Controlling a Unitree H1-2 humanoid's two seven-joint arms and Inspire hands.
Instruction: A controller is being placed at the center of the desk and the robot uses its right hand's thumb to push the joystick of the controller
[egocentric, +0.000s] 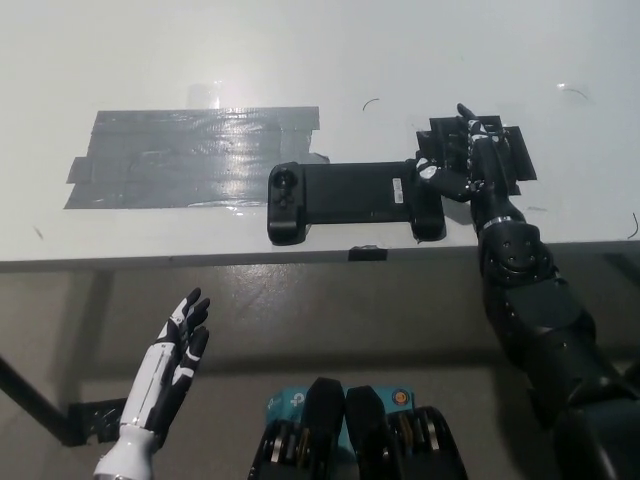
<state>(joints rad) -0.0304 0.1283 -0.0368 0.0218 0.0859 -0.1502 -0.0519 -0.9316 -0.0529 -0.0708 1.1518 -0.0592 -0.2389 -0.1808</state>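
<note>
A long black controller (350, 195) lies flat near the desk's front edge, a round joystick (286, 184) on its left grip. My black right hand (464, 162) is just right of the controller's right grip, fingers spread over the desk behind it and the thumb lying on the grip's top. The right grip's own controls are hidden under the thumb. My white left hand (178, 350) hangs open below the desk edge at the lower left, away from the controller.
A wide patch of grey tape (190, 155) covers the white desk (300, 60) left of the controller. Black tape strips (510, 160) sit under the right hand. The desk's front edge (200, 258) runs just below the controller.
</note>
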